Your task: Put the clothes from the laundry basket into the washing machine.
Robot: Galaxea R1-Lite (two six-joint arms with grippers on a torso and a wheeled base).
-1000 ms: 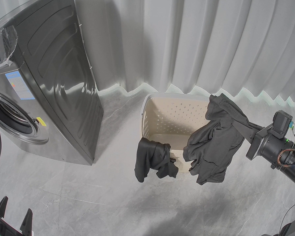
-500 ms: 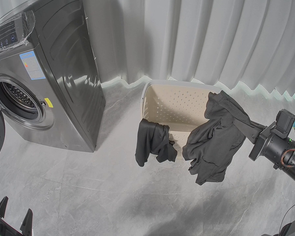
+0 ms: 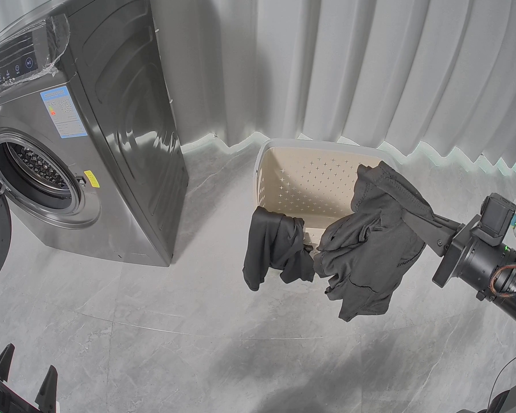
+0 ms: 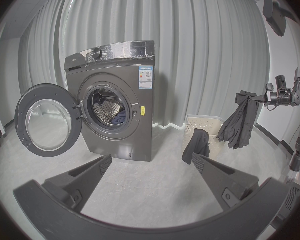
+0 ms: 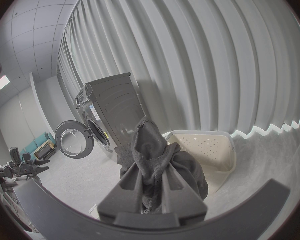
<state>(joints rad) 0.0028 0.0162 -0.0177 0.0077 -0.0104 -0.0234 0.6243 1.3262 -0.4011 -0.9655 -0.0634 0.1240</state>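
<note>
curtains (image 3: 355, 58) line grey floor (image 3: 172, 316); right claw (image 5: 152, 175) grips dark garment (image 3: 367, 253), left claw (image 4: 150, 156) wide.

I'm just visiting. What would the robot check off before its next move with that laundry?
1. Washing machine door open: ok.
2. Drum opening unblocked: ok.
3. Right gripper shut on dark garment: ok.
4. Garment hanging free of laundry basket: cannot tell.
5. Basket emptied: not ok, second garment drapes over its rim.
6. Left gripper open, free: ok.
</note>
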